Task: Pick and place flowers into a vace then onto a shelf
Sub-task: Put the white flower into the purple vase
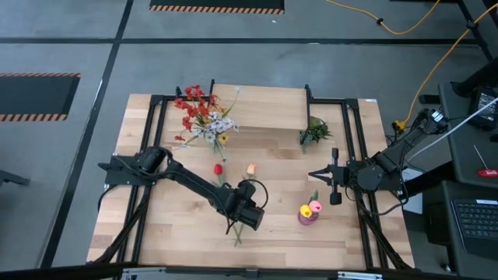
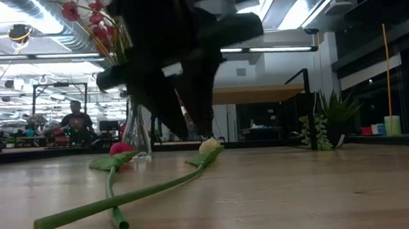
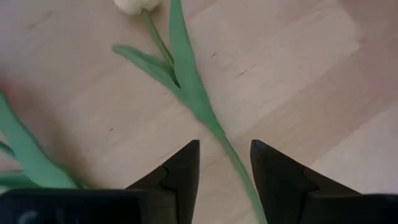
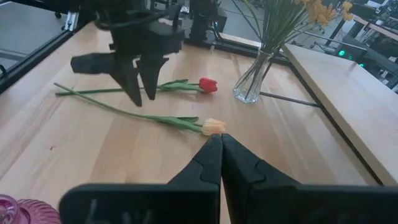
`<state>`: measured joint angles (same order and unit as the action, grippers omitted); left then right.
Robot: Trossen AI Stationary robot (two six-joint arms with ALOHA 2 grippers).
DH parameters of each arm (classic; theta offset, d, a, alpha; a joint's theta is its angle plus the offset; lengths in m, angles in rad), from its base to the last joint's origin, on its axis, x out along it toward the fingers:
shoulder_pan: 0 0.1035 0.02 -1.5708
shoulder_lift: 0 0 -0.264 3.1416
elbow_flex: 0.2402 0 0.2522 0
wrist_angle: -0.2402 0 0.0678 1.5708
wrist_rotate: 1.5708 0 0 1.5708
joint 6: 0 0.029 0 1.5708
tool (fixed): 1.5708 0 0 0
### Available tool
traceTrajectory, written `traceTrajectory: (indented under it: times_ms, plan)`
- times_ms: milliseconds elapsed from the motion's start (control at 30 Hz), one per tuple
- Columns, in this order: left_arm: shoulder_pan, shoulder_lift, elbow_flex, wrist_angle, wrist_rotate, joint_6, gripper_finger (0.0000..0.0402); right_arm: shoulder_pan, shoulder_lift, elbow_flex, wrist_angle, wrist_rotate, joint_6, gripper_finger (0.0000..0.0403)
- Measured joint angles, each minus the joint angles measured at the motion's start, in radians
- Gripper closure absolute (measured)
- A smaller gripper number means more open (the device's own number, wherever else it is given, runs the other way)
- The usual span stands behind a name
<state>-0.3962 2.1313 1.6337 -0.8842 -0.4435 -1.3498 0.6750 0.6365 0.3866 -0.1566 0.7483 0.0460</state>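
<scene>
A light wooden worktop (image 1: 342, 225) is sitting on a black frame over a grey floor; beyond it the low view is showing an open workspace with ceiling lights and a seated person (image 2: 75, 123) far off.

Two tulips are lying flat near the middle. The orange tulip (image 4: 213, 126) is resting with its head toward the shelf (image 1: 261, 109) and its long stem (image 3: 205, 112) running diagonally back toward the front edge. The red tulip (image 4: 208, 84) is lying just beside it, its stem crossing the other near the cut ends.

The left pincer (image 3: 224, 163) is hanging low over the orange tulip's stem, its fingers (image 3: 183, 168) spread apart with the stem passing between them, not pinched.

The right pincer (image 4: 221, 155) is waiting on the right side, pressed together and holding nothing.

A glass vase (image 4: 252, 78) of mixed sprays is standing by the shelf's left end, and a pink vase (image 1: 308, 215) holding two tulips is standing near the right pincer.
</scene>
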Motion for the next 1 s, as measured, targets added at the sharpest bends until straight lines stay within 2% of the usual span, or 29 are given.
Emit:
traceTrajectory:
  times_ms: [233, 700, 1000]
  plan:
    - [0.0, 0.026, 0.0, 0.101, 0.034, -0.001, 0.0258, 0.0, 0.0, 0.0, -0.001, 0.0, 0.001, 0.0395]
    - [-0.003, 0.044, 0.0, 0.073, 0.048, -0.073, 0.0258, 0.0, 0.0, 0.0, -0.006, 0.0, 0.004, 0.0395]
    - [-0.004, 0.092, 0.005, 0.066, 0.099, -0.1, 0.0258, 0.0, 0.001, 0.0, -0.008, -0.038, 0.005, 0.0395]
